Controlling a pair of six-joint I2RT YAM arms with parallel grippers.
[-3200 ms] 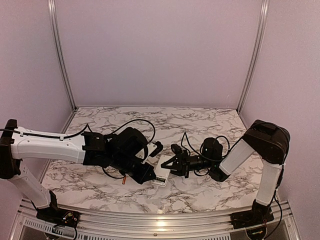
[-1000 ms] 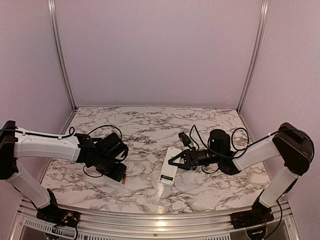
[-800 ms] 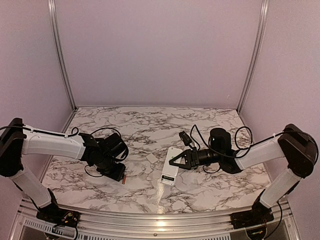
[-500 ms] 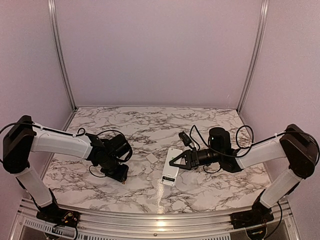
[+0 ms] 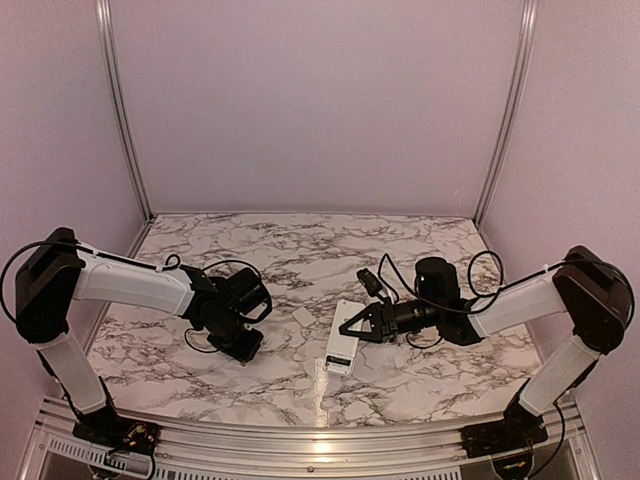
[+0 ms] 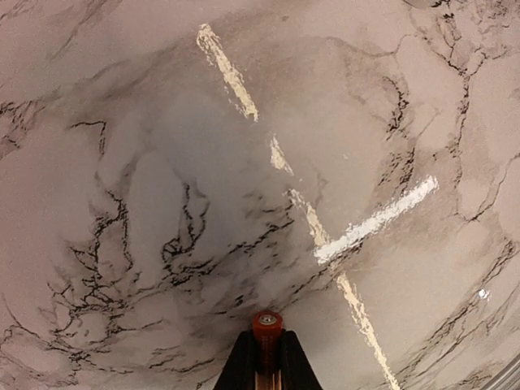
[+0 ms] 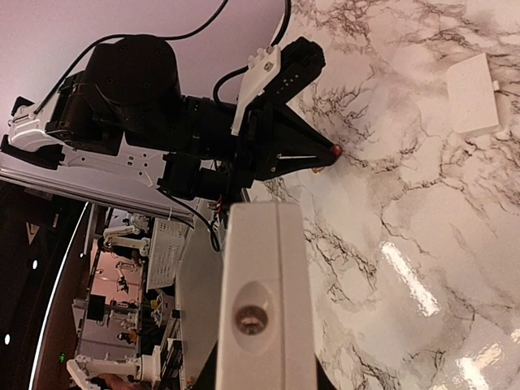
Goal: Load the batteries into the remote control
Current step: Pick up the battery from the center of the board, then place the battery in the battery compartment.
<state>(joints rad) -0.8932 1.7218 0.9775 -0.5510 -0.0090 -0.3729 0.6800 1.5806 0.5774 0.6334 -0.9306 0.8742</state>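
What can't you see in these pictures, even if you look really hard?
The orange-red battery: left wrist view shows only its tip; the left pincer covers the rest.
The dark battery: in no view.
Buttons of the remote control: right wrist view shows only a plain white side; top view too small.
The right pincer: in its wrist view the remote control mostly hides its fingers.
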